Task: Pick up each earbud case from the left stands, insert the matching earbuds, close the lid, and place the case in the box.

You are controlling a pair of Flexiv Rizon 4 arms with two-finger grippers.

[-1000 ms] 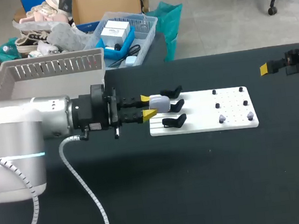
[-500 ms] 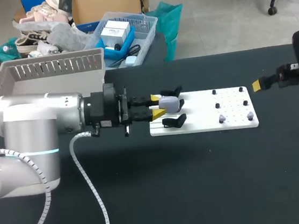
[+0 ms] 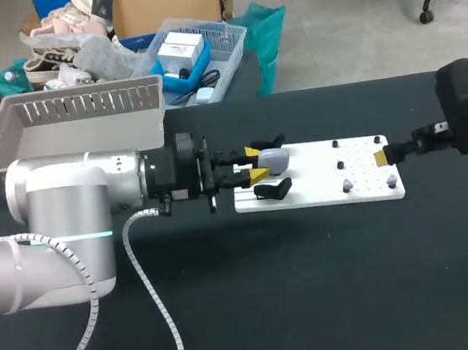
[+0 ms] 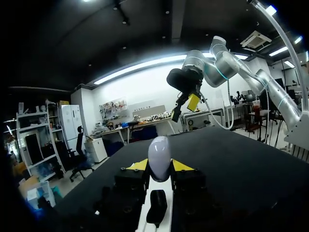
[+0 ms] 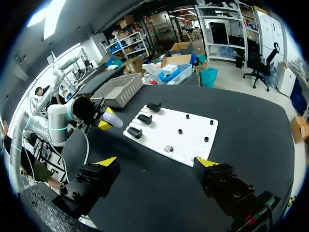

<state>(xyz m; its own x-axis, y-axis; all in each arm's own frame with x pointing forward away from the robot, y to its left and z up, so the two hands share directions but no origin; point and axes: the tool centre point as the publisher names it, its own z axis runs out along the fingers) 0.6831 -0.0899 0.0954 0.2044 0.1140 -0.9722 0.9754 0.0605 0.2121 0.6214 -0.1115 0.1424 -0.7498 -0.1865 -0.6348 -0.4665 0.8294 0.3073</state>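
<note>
Head view: my left arm comes in from the left side, low over the black table (image 3: pixel 314 284). The left gripper (image 3: pixel 255 162) has its two yellow tips pressed on the case (image 3: pixel 275 161), one on each side. The case is small, round and pale grey. It is over the left end of the white board (image 3: pixel 318 174), right where the middle stand would be, so that stand is hidden. One black stand (image 3: pixel 274 141) shows behind the case and one (image 3: pixel 275 190) shows in front of it.

On the right end of the board there are little pegs. Two small grey earbuds (image 3: pixel 347 185) sit near the front edge. The right gripper (image 3: pixel 382 156) is at the right end of the board, close to those pegs. Only one of its yellow tips shows from here.

The grey box (image 3: pixel 75 117) with slots in its wall is at the far left of the table, behind my left arm.

In the left wrist view the case (image 4: pixel 159 157) stands up between the fingers (image 4: pixel 181 165), and both of them touch it. A black stand (image 4: pixel 157 208) is under the gripper.

In the right wrist view the right gripper (image 5: pixel 157 162) is wide open with nothing in it. Ahead of it lies the board (image 5: pixel 171 133) with all three stands in a row. The case (image 5: pixel 113 121) is up in the air beside the board, held apart from the stands. The box (image 5: pixel 118 89) is farther off, past the left arm.
</note>
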